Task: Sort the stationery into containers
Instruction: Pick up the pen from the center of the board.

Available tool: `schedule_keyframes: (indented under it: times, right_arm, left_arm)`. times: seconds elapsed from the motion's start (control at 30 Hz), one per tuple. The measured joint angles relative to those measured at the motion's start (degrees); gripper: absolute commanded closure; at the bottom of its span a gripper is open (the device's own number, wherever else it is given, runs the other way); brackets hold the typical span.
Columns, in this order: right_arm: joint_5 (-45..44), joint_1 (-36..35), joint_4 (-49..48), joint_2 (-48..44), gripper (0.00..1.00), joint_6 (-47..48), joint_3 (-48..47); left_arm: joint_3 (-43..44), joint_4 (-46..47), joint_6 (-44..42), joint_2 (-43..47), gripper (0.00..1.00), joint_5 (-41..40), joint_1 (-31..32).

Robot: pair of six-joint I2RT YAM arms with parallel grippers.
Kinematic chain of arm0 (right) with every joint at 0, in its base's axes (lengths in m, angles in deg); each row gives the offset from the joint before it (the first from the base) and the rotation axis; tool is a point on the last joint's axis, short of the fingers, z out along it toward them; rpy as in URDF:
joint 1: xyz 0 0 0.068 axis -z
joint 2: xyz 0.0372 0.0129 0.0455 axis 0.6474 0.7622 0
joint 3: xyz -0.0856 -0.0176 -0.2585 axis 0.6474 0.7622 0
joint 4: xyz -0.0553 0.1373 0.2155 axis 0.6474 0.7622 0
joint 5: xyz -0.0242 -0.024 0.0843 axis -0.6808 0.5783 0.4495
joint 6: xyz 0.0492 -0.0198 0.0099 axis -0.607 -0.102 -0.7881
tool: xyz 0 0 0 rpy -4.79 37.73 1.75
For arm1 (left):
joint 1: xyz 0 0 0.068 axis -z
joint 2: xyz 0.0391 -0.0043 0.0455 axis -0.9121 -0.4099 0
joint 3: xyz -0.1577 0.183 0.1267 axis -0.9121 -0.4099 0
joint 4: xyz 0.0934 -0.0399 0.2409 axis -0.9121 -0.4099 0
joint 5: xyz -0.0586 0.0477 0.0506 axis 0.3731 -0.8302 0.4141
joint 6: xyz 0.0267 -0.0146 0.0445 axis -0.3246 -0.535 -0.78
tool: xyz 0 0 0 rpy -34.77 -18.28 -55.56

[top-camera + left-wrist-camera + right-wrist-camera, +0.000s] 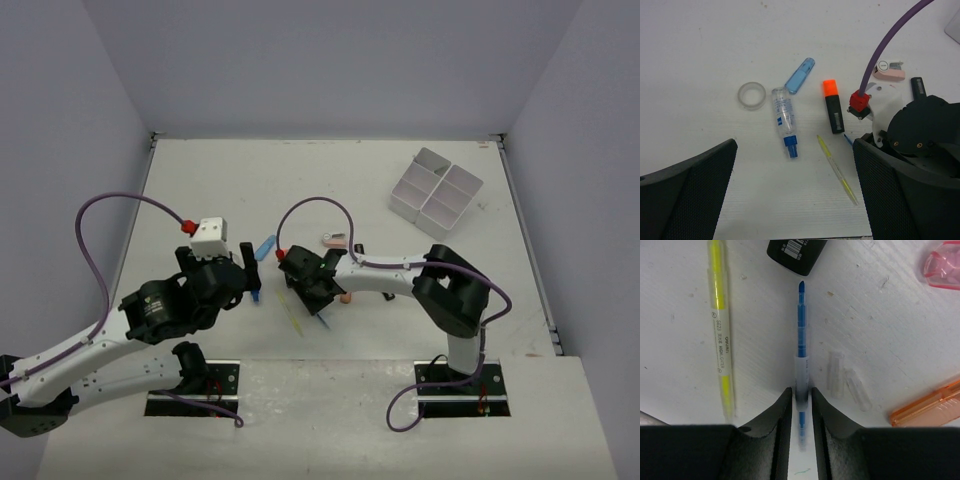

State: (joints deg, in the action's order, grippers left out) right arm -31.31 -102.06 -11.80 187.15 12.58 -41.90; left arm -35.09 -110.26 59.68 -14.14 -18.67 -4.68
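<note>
— Pincers first: what is the right pincer (801, 394) doing?

— Its two black fingers (775, 420) are almost shut. They press on a thin blue pen (800, 325) from both sides. The pen lies flat on the white table (250, 180).

— And the left pincer (794, 150)?

— It is open very wide and has nothing in it. It hangs over the table, near the loose things.

— What lies next to the blue pen?

— A thin yellow pen (720, 330) lies just beside it on one side. Two small clear caps (845, 380) lie just beside it on the other side.

— What is a bit farther on?

— A black highlighter with an orange cap (833, 106) lies just past the tip of the blue pen. Near it is a clear little bottle with a blue cap (784, 120), lying on its side.

— And past those?

— A clear tape roll (751, 95) lies flat just beside the bottle. A light blue cutter knife (800, 75) lies between the bottle and the highlighter, at their far ends. A small pink stapler (889, 74) lies off to one side.

— Where is the tray?

— The white square plastic tray with four boxes (436, 192) sits at the far right of the table. It is well apart from the pens and from both pincers.
</note>
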Motion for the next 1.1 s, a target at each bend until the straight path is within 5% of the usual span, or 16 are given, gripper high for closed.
schedule_keyframes:
  times: [0.2, 0.33, 0.57, 0.87, 1.0, 1.1]
  right_arm:
    - [0.01, -0.21, 0.77, 1.5, 0.78, -0.12, -2.08]
    - [-0.04, -0.26, 0.81, 2.82, 0.99, -0.19, -3.9]
    - [-0.39, -0.28, 2.39, 1.91, 1.0, -0.35, -4.27]
    - [-5.6, 4.37, 7.39, -23.75, 1.0, -1.09, 0.69]
    - [-9.13, 16.87, 8.96, -33.96, 1.0, -2.09, 5.58]
    - [-11.55, 23.1, 11.07, -37.57, 1.0, -2.27, 8.49]
  left_arm:
    - [-0.01, 0.39, -0.13, 0.28, 0.0, 0.02, 0.0]
    - [-0.02, 0.44, -0.12, 0.66, 0.0, 0.02, 0.0]
    - [-0.02, 0.45, 0.15, 0.9, 0.0, 0.01, 0.0]
    - [6.16, 0.2, 8.41, -11.42, 0.01, 2.19, 0.0]
    - [10.3, 0.68, 18.36, -24.29, 0.15, 6.31, 0.0]
    - [11.33, 0.81, 25.88, -33.14, 0.36, 10.67, 0.02]
